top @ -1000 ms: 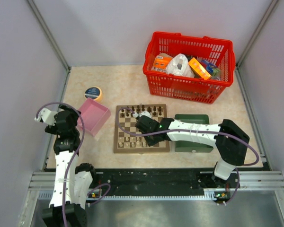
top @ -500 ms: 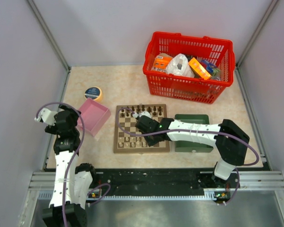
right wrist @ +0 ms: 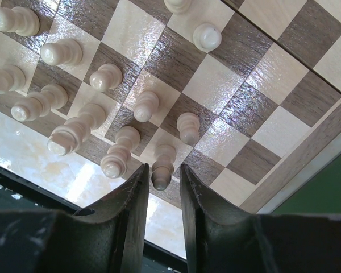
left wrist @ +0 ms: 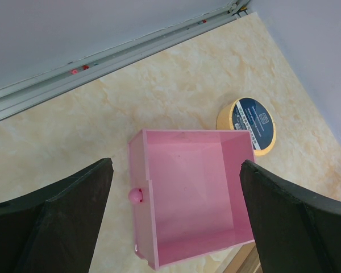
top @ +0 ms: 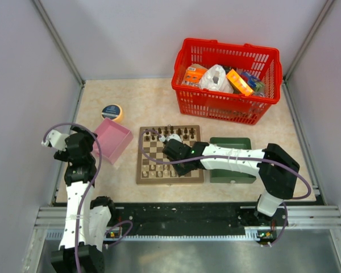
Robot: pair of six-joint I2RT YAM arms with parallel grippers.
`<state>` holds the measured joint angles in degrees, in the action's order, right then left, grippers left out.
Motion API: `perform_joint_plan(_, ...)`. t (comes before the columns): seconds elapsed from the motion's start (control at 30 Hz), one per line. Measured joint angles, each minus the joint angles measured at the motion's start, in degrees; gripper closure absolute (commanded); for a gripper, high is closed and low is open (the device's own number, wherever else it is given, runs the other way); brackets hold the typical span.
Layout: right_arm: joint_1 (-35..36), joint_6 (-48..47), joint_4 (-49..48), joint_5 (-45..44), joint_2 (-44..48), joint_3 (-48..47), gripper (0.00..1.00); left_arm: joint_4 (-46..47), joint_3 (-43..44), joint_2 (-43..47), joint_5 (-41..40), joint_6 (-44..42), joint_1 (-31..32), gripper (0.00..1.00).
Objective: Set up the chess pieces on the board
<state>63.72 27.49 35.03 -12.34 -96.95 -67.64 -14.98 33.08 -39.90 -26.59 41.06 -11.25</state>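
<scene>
The board (top: 141, 170) lies in the middle of the table. Dark pieces (top: 184, 132) stand along its far row, cream pieces along its near rows. My right gripper (top: 176, 165) hangs low over the near right part of the board. In the right wrist view its jaws (right wrist: 162, 170) are narrowly apart around an upright cream piece (right wrist: 163, 156), with a thin gap on each side. Several other cream pieces (right wrist: 102, 77) stand on squares to its left. My left gripper (top: 74, 145) is open and empty left of the pink box (left wrist: 193, 187).
A yellow tape roll (top: 112, 111) lies behind the pink box (top: 112, 140). A red basket (top: 227, 79) full of packets stands at the back right. A green tray (top: 230, 142) sits right of the board, under my right arm.
</scene>
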Motion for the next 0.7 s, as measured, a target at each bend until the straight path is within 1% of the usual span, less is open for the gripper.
perform_joint_plan(0.2, 0.0, -0.5, 0.7, -0.2, 0.3, -1.2, 0.68, 0.0, 0.0, 0.0, 0.0, 0.0, 0.0, 0.01)
perform_joint_plan(0.37, 0.0, -1.2, 1.4, -1.8, 3.0, -3.0, 0.67, 0.0, 0.0, 0.0, 0.0, 0.0, 0.0, 0.01)
perform_joint_plan(0.57, -0.5, -3.5, 1.1, -3.2, 3.5, -7.9, 0.67, 0.0, 0.0, 0.0, 0.0, 0.0, 0.0, 0.01)
perform_joint_plan(0.7, -2.0, -5.9, 0.5, -3.0, 0.7, -12.7, 0.66, 0.0, 0.0, 0.1, 0.0, 0.0, 0.0, 0.01)
